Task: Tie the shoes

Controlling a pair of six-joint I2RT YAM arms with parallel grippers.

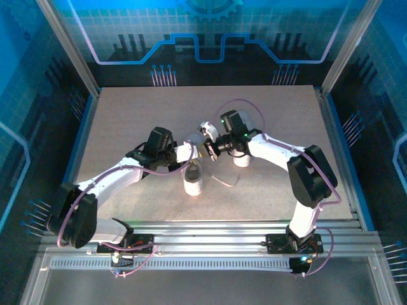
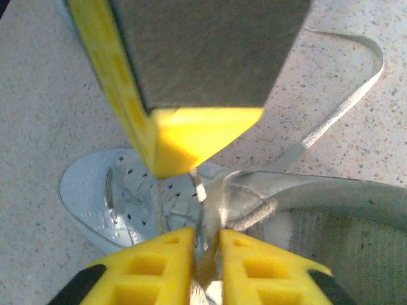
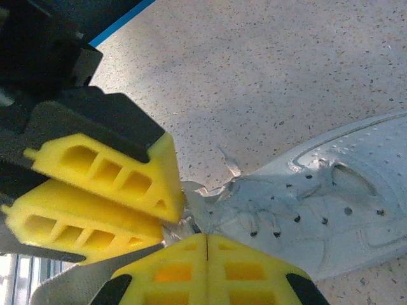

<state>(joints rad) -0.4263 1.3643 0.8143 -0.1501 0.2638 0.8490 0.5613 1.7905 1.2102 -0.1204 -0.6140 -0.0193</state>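
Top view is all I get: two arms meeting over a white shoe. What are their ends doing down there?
Observer: The left jaws are opening around a lace just above the shoe.
Operator: And the other arm?
Observer: The right jaws are pressed flat together, with their tips close beside the left ones at the lacing.
Operator: Is the shoe plain on top?
Observer: No, the toe is dotted with small holes.
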